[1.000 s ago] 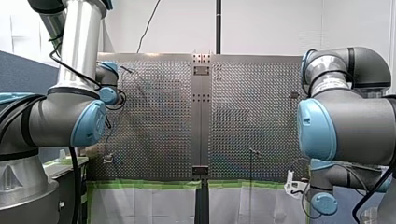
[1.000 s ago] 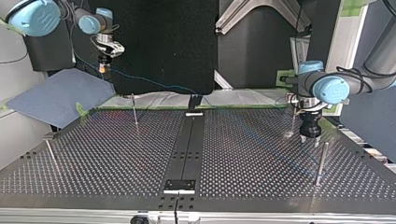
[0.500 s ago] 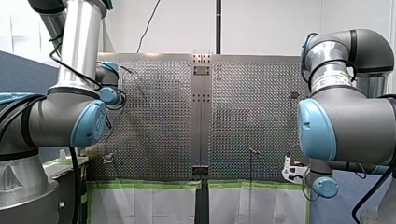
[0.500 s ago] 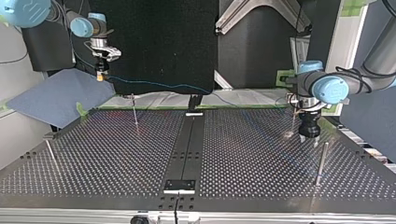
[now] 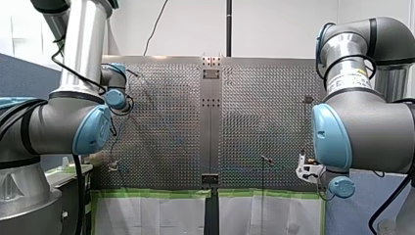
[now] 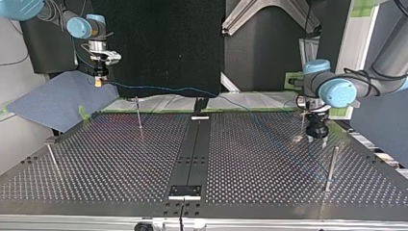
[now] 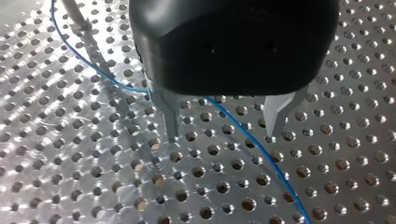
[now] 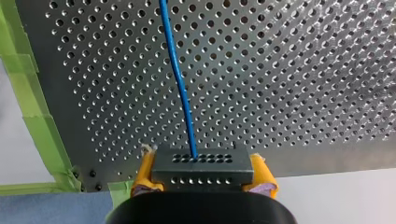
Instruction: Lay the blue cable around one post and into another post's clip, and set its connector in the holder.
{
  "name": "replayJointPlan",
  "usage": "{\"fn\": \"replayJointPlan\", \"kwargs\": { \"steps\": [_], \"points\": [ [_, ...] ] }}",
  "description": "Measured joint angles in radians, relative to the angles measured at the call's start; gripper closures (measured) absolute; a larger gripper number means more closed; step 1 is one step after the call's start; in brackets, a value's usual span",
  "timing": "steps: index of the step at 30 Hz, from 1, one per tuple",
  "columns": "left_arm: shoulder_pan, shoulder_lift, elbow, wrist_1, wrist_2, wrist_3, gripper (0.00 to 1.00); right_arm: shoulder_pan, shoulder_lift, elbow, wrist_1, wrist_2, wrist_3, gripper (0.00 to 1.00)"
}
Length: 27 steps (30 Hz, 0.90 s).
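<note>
The thin blue cable [image 8: 180,79] leaves the dark grey perforated connector block [image 8: 201,161], which my right gripper [image 8: 204,176] clamps between yellow pads past the edge of the perforated metal table [image 7: 93,186]. It passes between the spread, empty metal fingers of my left gripper [image 7: 221,137].

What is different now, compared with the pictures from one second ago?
My right gripper, shut on the connector, moved toward the top view's left and slightly higher, pulling the blue cable along. My left gripper stayed open just above the table, almost in place, with the cable running between its fingers. The posts did not move.
</note>
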Motion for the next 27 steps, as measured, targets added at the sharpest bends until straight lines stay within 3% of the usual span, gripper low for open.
{"fn": "replayJointPlan", "kwargs": {
  "steps": [11,17,21,27],
  "points": [
    [0.042,0.083,0.0,-0.088,-0.059,0.055,0.05,0.004,0.0,0.0,0.004,-0.002,0.003,1.0],
    [0.087,0.13,0.008,-0.134,-0.029,0.072,0.05,0.007,0.0,0.0,0.004,-0.004,0.009,1.0],
    [0.126,0.168,0.036,-0.173,-0.008,0.079,0.05,0.009,0.0,0.0,-0.001,-0.006,0.022,1.0],
    [0.18,0.223,0.089,-0.228,0.023,0.083,0.05,0.01,0.0,0.0,-0.004,-0.006,0.028,1.0]
  ]
}}
